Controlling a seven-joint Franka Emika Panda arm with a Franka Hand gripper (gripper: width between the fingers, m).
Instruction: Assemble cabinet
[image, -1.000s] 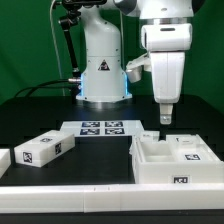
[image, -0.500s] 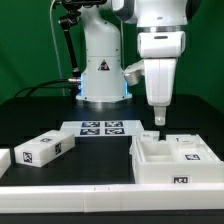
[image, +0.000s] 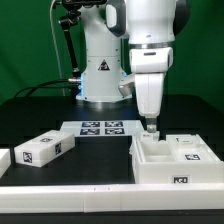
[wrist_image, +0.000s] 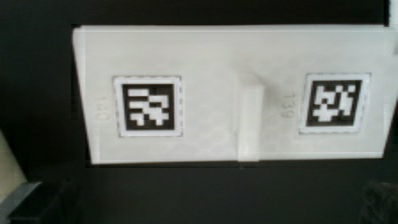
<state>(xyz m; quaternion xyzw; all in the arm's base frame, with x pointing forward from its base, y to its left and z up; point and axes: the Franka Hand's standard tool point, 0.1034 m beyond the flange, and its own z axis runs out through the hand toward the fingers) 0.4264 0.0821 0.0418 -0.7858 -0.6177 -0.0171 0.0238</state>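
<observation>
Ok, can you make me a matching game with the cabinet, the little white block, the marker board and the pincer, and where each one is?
Things:
1 cabinet
2 block
3 marker board
4 pincer

Places:
A on the exterior view's left
B hanging just above the cabinet's far corner
C on the exterior view's right
D flat in the middle, in front of the robot's base

Pairs: 1-C, 2-A, 3-D, 4-B

A plain green wall (image: 30, 40) stands behind the desk, evenly lit. The desk (image: 40, 112) has a matte black top. A white ledge (image: 70, 196) runs along its front edge. The marker board (image: 101, 127) lies flat toward the back edge.
</observation>
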